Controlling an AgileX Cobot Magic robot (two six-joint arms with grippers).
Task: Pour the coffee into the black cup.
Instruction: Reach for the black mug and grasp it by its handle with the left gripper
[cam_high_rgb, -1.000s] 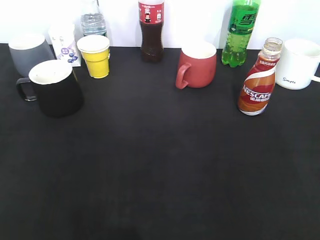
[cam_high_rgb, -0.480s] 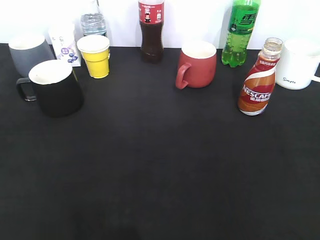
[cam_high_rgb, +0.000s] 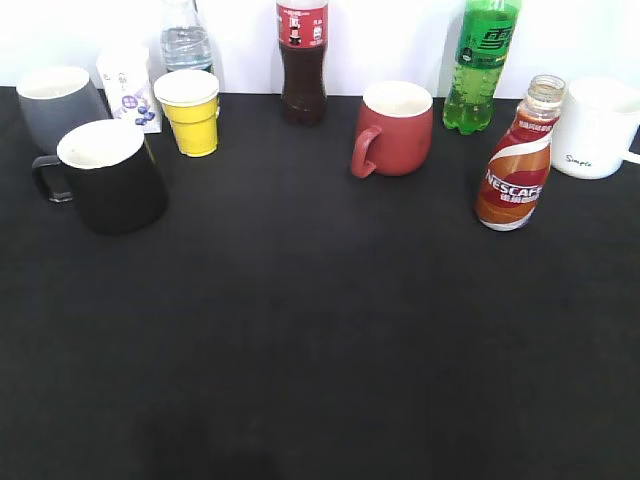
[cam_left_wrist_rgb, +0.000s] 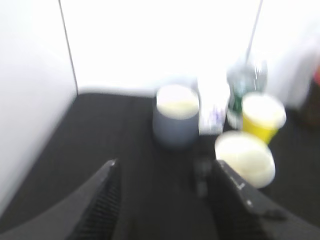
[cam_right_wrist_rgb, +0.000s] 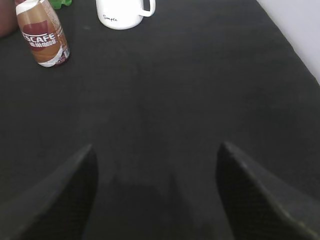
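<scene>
Coffee (cam_right_wrist_rgb: 43, 36) stands uncapped, far ahead-left of the right gripper (cam_right_wrist_rgb: 156, 187), whose fingers are spread wide and empty. Left gripper (cam_left_wrist_rgb: 165, 200), fingers also apart, faces the black cup (cam_left_wrist_rgb: 245, 159), ahead to its right.

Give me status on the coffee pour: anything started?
Done: nothing. The Nescafe bottle stands upright, uncapped, untouched; the black cup looks empty. In hand: nothing, the right gripper and left gripper are open, away from both. Left: grasp, carry, pour.

"NESCAFE" runs across the coffee bottle (cam_high_rgb: 515, 175); "Simple" marks the white mug (cam_high_rgb: 596, 127).
</scene>
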